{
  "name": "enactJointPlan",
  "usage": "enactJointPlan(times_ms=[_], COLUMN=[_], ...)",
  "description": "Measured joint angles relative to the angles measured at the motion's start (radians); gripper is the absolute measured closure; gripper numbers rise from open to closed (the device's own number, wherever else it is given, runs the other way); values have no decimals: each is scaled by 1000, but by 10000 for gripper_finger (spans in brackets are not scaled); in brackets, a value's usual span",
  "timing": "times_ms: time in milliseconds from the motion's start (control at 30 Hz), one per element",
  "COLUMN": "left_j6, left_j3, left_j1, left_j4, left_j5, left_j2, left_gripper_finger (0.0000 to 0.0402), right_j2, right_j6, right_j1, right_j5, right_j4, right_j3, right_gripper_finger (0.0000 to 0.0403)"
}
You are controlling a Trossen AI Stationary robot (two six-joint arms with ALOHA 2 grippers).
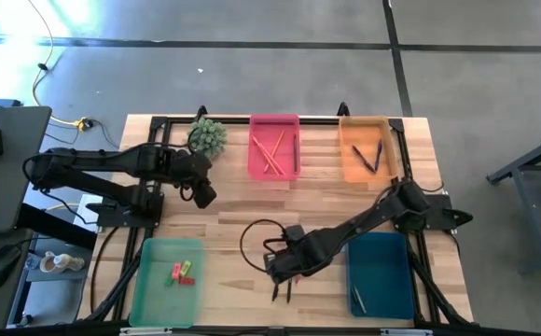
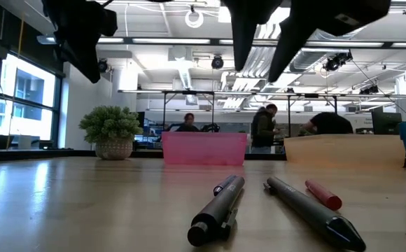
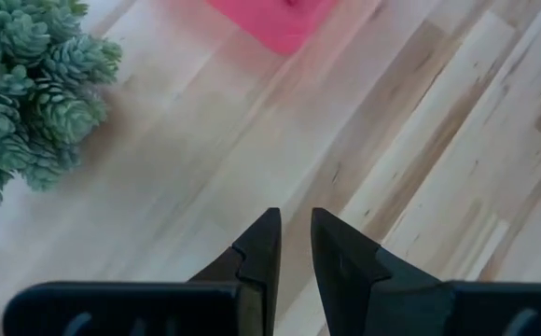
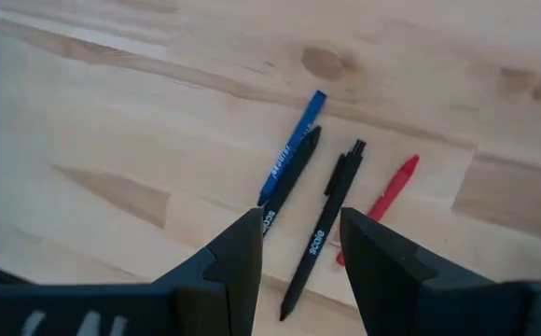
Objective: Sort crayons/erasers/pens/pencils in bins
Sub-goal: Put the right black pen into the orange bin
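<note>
Wooden table (image 1: 233, 233) carries four bins at corners. Right gripper (image 4: 298, 245) hovers, fingers apart, over loose pens (image 4: 322, 229) and crayons (image 4: 390, 189), lined up for pick. Left gripper (image 3: 292, 245) waits near plant (image 1: 207, 136), fingers slightly apart, empty. Pencils (image 1: 270, 151) in pink bin (image 1: 272, 121), erasers (image 1: 181, 273) in green bin (image 1: 149, 289).

The left arm extends from the table's left edge toward the middle of its far half, and its hand (image 1: 203, 194) hangs above the table with the two fingers (image 3: 259, 254) nearly together, a narrow gap between them and nothing held. The right arm reaches from the right edge diagonally toward the near middle, bent at the elbow. Its hand (image 1: 283, 283) points down with the fingers (image 4: 236, 257) spread apart and empty.
</note>
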Motion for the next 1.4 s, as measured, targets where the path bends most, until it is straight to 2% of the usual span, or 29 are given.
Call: enactJointPlan(times_ms=[300, 633, 1233, 1400], left_j6=[42, 59, 59, 59], left_j3=[0, 0, 0, 0], left_j1=[17, 17, 17, 17], left_j4=[0, 0, 0, 0], left_j5=[25, 27, 30, 30], left_j2=[-3, -3, -3, -3], left_gripper_finger=[349, 349, 349, 349], right_j2=[76, 155, 224, 223], right_j6=[111, 142, 156, 162], right_j1=[8, 8, 5, -1], right_j5=[-10, -26, -72, -72], right_j4=[13, 41, 42, 41], right_j3=[0, -1, 1, -8], right_gripper_finger=[265, 265, 265, 292])
